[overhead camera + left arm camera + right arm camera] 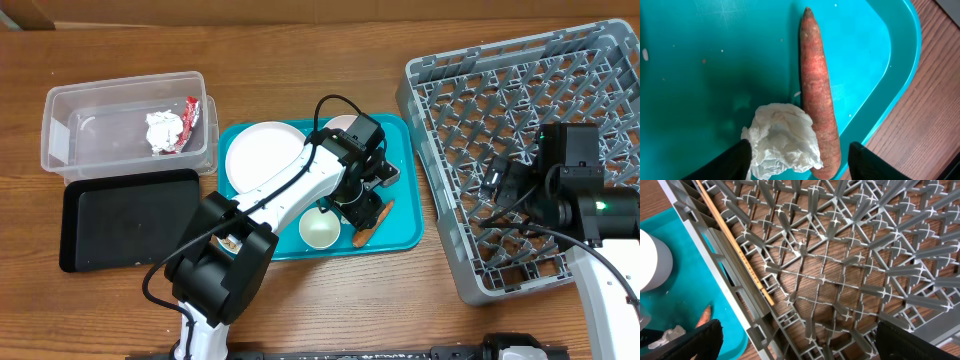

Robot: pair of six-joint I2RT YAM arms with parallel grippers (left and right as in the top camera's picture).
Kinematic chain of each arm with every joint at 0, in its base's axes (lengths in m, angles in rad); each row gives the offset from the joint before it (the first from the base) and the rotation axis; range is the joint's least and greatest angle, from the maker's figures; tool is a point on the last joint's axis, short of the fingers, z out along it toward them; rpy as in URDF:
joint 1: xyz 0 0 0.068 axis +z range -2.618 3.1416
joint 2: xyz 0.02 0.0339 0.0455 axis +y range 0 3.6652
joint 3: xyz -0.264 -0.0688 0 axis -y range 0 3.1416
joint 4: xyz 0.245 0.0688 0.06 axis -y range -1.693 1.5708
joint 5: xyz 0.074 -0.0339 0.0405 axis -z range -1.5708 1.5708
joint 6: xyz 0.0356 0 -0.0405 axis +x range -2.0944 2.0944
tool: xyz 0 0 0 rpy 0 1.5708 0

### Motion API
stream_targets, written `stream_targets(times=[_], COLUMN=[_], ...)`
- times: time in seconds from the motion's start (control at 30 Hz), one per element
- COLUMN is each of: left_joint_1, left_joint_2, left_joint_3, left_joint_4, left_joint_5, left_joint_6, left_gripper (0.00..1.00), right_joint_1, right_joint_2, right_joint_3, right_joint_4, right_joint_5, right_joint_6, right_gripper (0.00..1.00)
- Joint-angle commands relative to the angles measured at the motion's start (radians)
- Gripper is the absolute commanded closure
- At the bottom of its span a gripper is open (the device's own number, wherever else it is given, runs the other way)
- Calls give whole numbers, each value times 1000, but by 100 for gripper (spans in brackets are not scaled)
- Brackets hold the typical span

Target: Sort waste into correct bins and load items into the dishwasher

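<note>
A teal tray (400,225) holds a white plate (262,155), a white cup (320,229), an orange carrot (372,224) and a crumpled white tissue. In the left wrist view the carrot (817,95) lies lengthwise beside the tissue (782,140). My left gripper (797,162) is open just above them, one finger at each side of both. My right gripper (797,340) is open and empty above the grey dish rack (520,150). A wooden chopstick (735,245) lies along the rack's left wall.
A clear plastic bin (125,120) at the far left holds crumpled white paper and a red wrapper. A black tray (130,218) lies in front of it. The table is wood. The tray corner and cup also show in the right wrist view (670,295).
</note>
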Motion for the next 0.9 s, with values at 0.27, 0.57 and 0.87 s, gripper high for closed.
stream_targets(times=[0.27, 0.57, 0.87], left_joint_1=[0, 0, 0], left_joint_2=[14, 14, 14], left_joint_3=[-3, -4, -8], left_joint_4=[30, 36, 40], left_joint_5=[-4, -7, -14], left_joint_6=[0, 0, 0], left_gripper=[38, 39, 34], right_joint_1=[-8, -8, -8], right_joint_2=[-11, -11, -11], right_joint_3=[25, 25, 25], right_joint_4=[2, 2, 2], right_joint_5=[-1, -1, -1], right_joint_6=[5, 5, 5], right_gripper=[0, 0, 0])
